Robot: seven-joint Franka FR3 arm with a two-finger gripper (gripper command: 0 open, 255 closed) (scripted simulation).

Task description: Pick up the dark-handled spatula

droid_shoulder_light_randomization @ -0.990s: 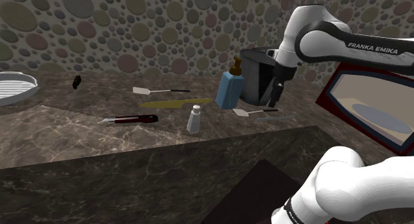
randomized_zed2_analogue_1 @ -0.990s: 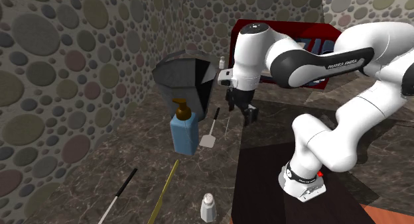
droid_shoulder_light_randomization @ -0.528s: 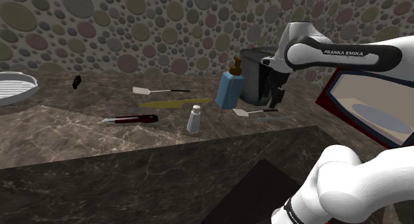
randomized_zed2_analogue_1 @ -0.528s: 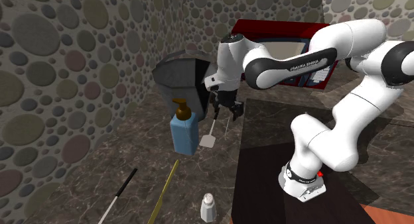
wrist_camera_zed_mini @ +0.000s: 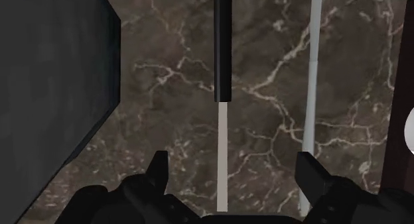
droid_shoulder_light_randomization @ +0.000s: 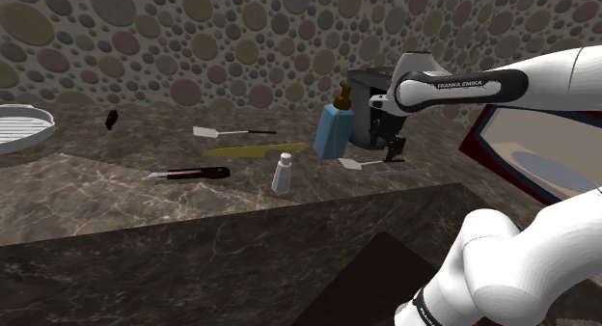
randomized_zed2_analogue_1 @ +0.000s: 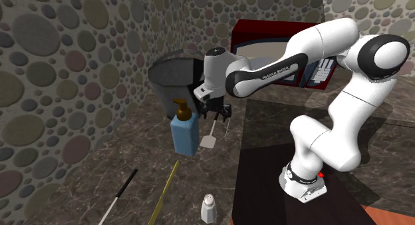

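Wrist view: jaws spread wide, low over the bench (wrist_camera_zed_mini: pixel 265 123), with the spatula (wrist_camera_zed_mini: pixel 223 57) lying flat between them, untouched. Shoulder view puts it right of centre, beside the bottle (droid_shoulder_light_randomization: pixel 331 133).

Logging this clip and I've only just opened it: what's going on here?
A white Franka arm reaches over the dark marble counter to the dark-handled spatula, which lies flat beside the black appliance and the blue soap bottle. The gripper hangs low over it, fingers open on either side of the shaft and not touching it. Nothing is grasped yet.
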